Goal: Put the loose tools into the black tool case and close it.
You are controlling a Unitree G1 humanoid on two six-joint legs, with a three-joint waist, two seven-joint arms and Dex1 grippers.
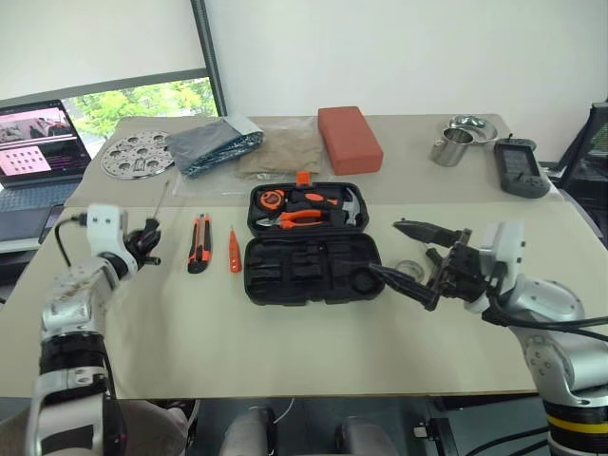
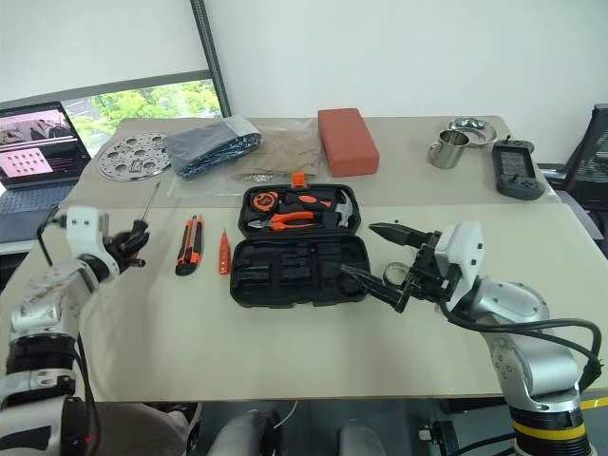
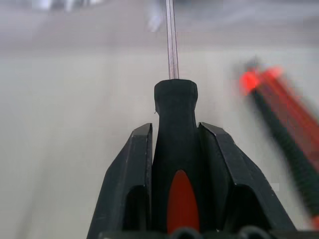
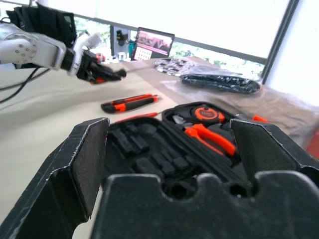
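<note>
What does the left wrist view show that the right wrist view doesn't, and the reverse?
Left wrist view alone: the fingers closed on the screwdriver's black handle, close up.

Right wrist view alone: the open black tool case with pliers and tape measure, the right gripper wide open.

Both: the utility knife on the table, and that screwdriver.

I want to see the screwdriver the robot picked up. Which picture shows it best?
The left wrist view: the screwdriver sits close up, handle squeezed between the left fingers, shaft pointing away. The eye views show it small at the table's left side; the right wrist view shows it far off.
</note>
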